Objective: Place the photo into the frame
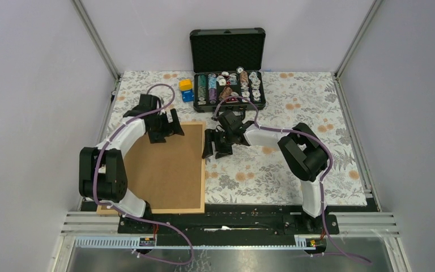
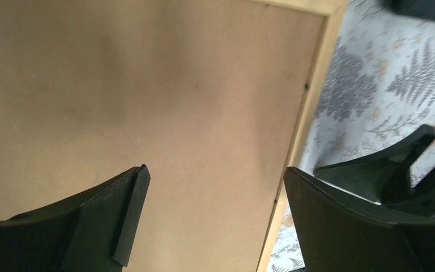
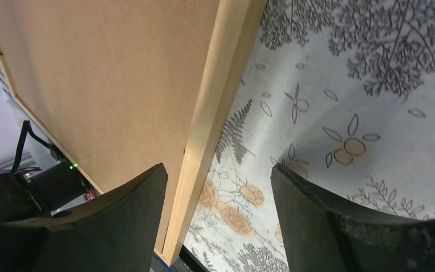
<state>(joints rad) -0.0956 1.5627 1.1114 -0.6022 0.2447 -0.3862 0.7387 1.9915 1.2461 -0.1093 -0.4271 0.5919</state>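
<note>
The frame point(image 1: 204, 170) of light wood lies flat on the left half of the table, its brown hardboard backing point(image 1: 167, 170) facing up inside it. No photo shows in any view. My left gripper point(image 1: 173, 127) hovers over the backing point(image 2: 147, 85) near the frame's far right corner, open and holding nothing point(image 2: 215, 170). My right gripper point(image 1: 212, 148) stands open at the frame's right rail point(image 3: 221, 85), one finger over the backing point(image 3: 102, 73), the other over the cloth, and the rail is not pinched point(image 3: 218, 169). The left wrist view shows the rail point(image 2: 311, 113) and the right gripper point(image 2: 396, 164) beside it.
An open black case point(image 1: 226, 85) of poker chips stands at the back centre, with a yellow and blue block point(image 1: 186, 89) to its left. A floral cloth point(image 1: 294, 158) covers the table. Grey walls and metal posts close in the sides.
</note>
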